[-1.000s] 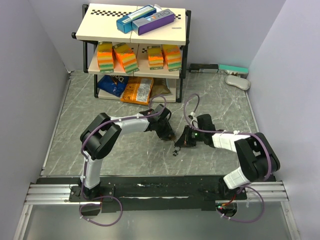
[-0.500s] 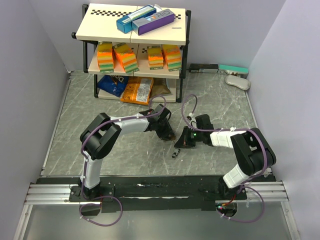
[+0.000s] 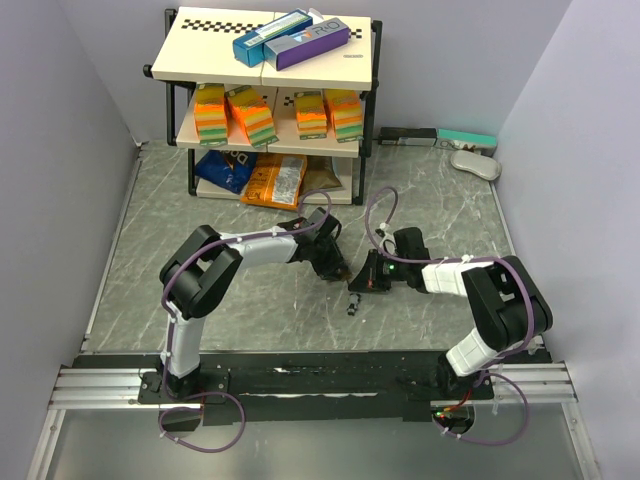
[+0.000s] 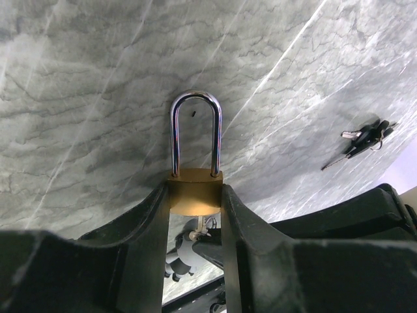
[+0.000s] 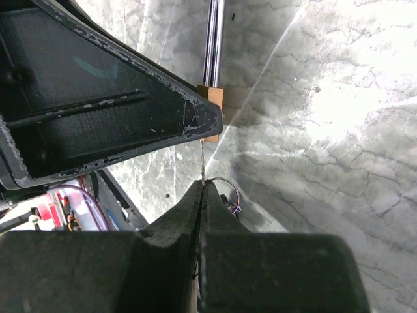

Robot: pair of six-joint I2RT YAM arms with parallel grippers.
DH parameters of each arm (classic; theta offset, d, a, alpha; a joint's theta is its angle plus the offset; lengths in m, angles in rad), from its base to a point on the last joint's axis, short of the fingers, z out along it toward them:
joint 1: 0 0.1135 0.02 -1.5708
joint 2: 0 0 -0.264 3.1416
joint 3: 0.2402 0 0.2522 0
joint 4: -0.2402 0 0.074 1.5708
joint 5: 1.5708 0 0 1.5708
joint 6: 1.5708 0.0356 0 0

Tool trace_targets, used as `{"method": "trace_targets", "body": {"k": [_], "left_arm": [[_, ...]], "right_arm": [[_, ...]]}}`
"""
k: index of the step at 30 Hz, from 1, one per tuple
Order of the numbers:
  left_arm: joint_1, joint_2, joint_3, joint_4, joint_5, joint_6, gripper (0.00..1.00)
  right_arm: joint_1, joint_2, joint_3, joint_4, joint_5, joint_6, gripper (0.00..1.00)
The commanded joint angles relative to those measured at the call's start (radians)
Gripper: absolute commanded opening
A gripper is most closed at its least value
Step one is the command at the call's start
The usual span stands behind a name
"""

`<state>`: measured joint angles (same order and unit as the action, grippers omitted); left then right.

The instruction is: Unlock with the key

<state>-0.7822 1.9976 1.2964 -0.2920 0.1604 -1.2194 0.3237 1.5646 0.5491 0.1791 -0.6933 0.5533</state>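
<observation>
The padlock (image 4: pixel 195 192), brass-bodied with a silver shackle whose two legs both enter the body, sits near the middle of the grey marbled surface (image 3: pixel 180 200). It is clamped by its body between the fingers of the left gripper (image 3: pixel 337 266), and the shackle points away from that wrist. A thin key (image 5: pixel 203 163) reaches up to the underside of the brass body. The right gripper (image 5: pixel 203 187) is closed tight on this key, pinching it between its fingertips. In the top view the two grippers meet tip to tip, just in front of the arms.

A small bunch of keys (image 4: pixel 365 135) lies on the surface near the padlock, apart from it. At the back stands a shelf rack (image 3: pixel 200 45) with boxes (image 3: pixel 290 38) on top and sponges (image 3: pixel 235 112) below.
</observation>
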Motion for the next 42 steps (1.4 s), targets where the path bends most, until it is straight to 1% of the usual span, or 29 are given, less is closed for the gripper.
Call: {"method": "trace_targets", "body": {"k": [1, 10, 25, 42], "left_arm": [[0.006, 0.006, -0.025, -0.013, -0.009, 0.020, 0.01], [0.006, 0.006, -0.026, 0.002, 0.001, 0.020, 0.01], [0.008, 0.009, -0.036, 0.024, 0.019, 0.021, 0.01], [0.008, 0.012, -0.032, 0.036, 0.031, 0.027, 0.01]], "right_arm": [[-0.012, 0.023, 0.003, 0.056, -0.023, -0.009, 0.00], [-0.011, 0.051, 0.014, 0.049, -0.035, -0.009, 0.00], [-0.014, 0.045, -0.003, 0.112, -0.089, 0.000, 0.00], [-0.046, 0.075, 0.002, 0.088, -0.075, -0.010, 0.00]]}}
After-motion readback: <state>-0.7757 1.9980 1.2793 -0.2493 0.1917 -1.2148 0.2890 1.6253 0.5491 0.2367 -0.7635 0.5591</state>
